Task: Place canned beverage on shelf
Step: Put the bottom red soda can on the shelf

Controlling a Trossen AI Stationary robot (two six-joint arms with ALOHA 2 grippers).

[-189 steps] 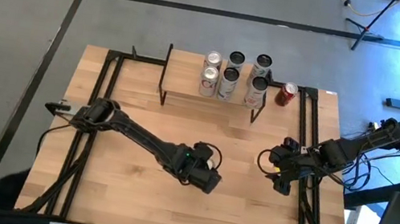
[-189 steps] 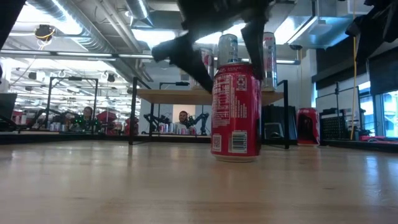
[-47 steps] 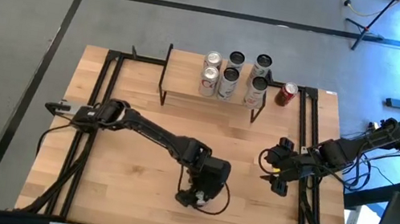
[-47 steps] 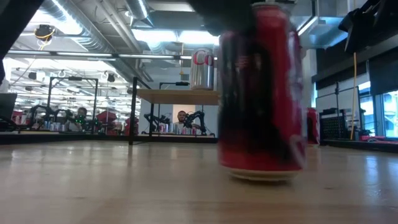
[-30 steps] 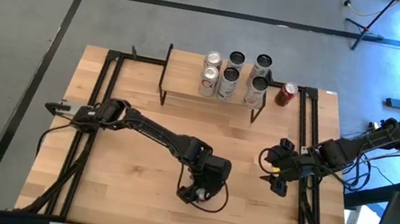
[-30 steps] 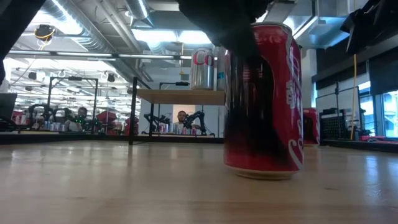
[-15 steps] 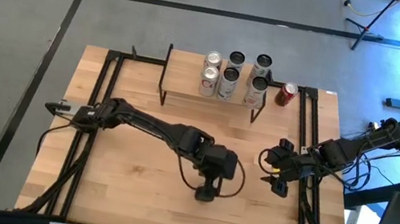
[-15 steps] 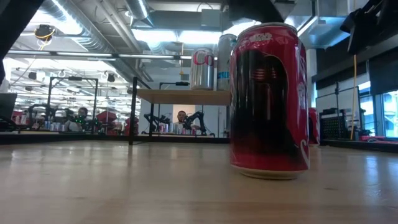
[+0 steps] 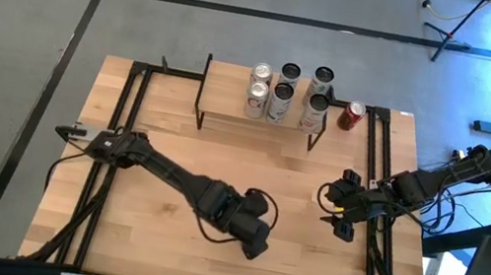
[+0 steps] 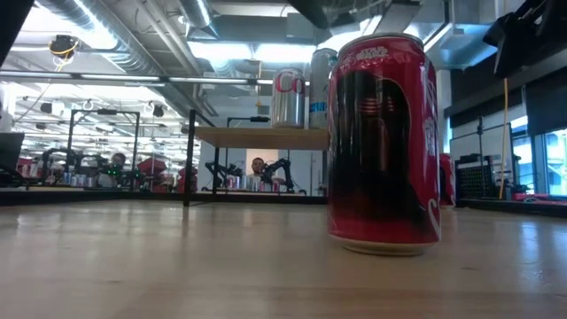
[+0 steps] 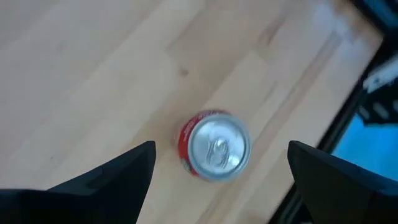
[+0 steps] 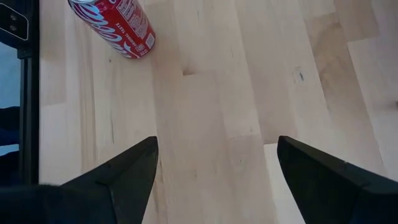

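Left gripper [image 11: 217,163]: fingers spread wide, holding nothing. In its wrist view a red can [image 11: 215,145] stands upright on bare wood between and beyond the two dark fingertips, silver lid facing the camera, touching neither finger. In the high view this gripper [image 9: 251,239] sits low and centre in the frame, and the arm hides the can beneath it.

Right gripper [image 12: 214,162]: fingers likewise apart, empty, over pale planks; the same red can [image 12: 115,26] shows in the upper left of that wrist view. In the high view the right gripper [image 9: 338,207] waits at the right edge of the table [image 9: 163,154].

Low view: the red can [image 10: 383,146] fills the centre-right of the frame, upright on the tabletop, nothing gripping it.

Shelf [image 9: 224,89]: upper centre of the high view, light wood top on thin black legs. Six silver cans [image 9: 284,92] stand on its right half in two rows; the left half is bare. A second red can [image 9: 352,114] stands on the table just right of the shelf.

Surface: light butcher-block wood with black rails running along both sides.

Room: grey floor with dark lines around the table in the high view; in the low view, ceiling ducts, light strips, and distant benches with other robot arms and seated people.
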